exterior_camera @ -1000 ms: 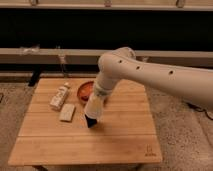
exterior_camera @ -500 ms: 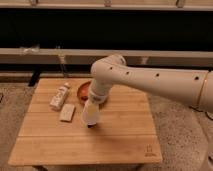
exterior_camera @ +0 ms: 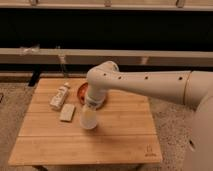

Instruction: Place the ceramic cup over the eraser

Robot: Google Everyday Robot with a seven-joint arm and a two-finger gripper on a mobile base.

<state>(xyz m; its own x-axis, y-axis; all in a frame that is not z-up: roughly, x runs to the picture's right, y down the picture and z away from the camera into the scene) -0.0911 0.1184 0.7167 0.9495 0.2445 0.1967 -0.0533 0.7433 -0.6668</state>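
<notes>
The white ceramic cup (exterior_camera: 89, 119) is at the end of my arm, low over the middle-left of the wooden table (exterior_camera: 125, 142). My gripper (exterior_camera: 90, 107) is right on top of the cup and is open. The cup's lower edge is at or just above the table top; I cannot tell if it touches. The black eraser does not show; it is hidden or out of view.
A white bottle with a label (exterior_camera: 59, 96) lies at the table's back left. A pale beige flat block (exterior_camera: 67, 112) lies just left of the cup. A red-orange bowl (exterior_camera: 81, 91) sits behind my arm. A dark wall and rail run behind the table.
The arm has swung left and down. The dark tip seen at the arm's end a second ago is now hidden by the white cup, lower and nearer the beige block.
</notes>
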